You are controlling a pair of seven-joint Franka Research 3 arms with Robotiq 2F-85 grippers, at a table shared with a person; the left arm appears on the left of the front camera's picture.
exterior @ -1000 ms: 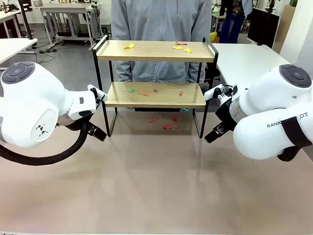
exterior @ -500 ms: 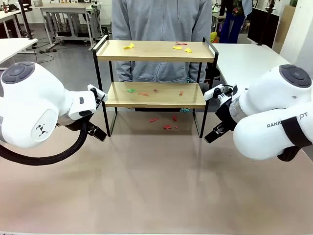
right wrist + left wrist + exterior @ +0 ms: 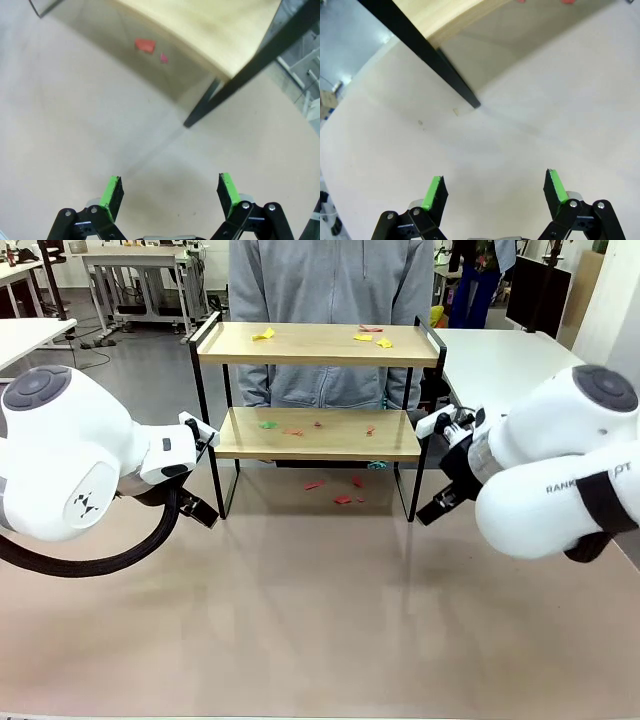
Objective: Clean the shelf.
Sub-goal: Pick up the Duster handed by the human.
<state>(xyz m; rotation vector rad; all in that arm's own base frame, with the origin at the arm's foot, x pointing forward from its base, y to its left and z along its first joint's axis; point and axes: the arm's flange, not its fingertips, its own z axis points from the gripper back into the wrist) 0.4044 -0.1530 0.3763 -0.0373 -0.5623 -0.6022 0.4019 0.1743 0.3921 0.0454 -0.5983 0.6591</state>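
We see the shelf (image 3: 318,347) standing on the far half of the table (image 3: 320,620), midway between the two arms and just in front of a person in a grey top (image 3: 330,290). It is a small two-tier rack with two light wood boards in a thin black metal frame, a raised rail at each end of the top board, and slim black legs reaching the tabletop.

The boards are littered. On the top one lie yellow scraps (image 3: 263,335), one to the left and two to the right, with a pinkish scrap (image 3: 370,329) just behind the right pair. The lower board carries a green scrap (image 3: 267,424) and a few small red bits (image 3: 293,432). More red scraps (image 3: 343,500) and a teal piece (image 3: 376,465) lie on the table under the rack.

The left gripper (image 3: 495,179) hangs above bare tabletop with its green pads spread wide and nothing between them. Its wrist view shows one black shelf leg (image 3: 445,70) ahead, with the edge of the lower board above it.

The right gripper (image 3: 170,180) is also spread wide and empty. Its wrist view looks down at the lower board's top and another leg (image 3: 220,95) – a red scrap (image 3: 145,45) and a tiny pink one (image 3: 163,58) lie in the shadow beneath.
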